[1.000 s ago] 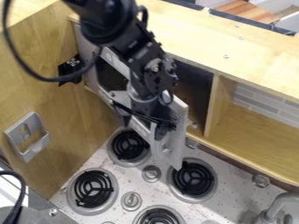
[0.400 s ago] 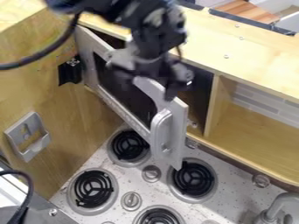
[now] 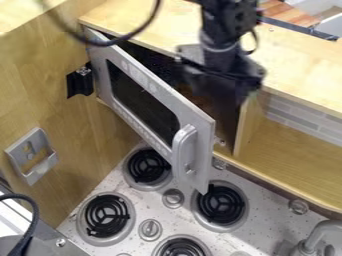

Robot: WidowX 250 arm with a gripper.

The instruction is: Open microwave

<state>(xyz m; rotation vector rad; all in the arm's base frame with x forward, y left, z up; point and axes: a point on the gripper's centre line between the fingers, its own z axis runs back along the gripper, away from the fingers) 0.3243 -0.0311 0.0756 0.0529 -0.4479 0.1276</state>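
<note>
Camera view: we observed the open microwave door point(image 3: 201, 165) near the gripper point(image 3: 222, 82), whose jaws' state we could not tell.

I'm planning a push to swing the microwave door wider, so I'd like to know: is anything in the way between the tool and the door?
Nothing visible stands between the tool and the partly open microwave door. The tool hangs by the microwave's opening, away from the door's outer face with its handle.
</note>
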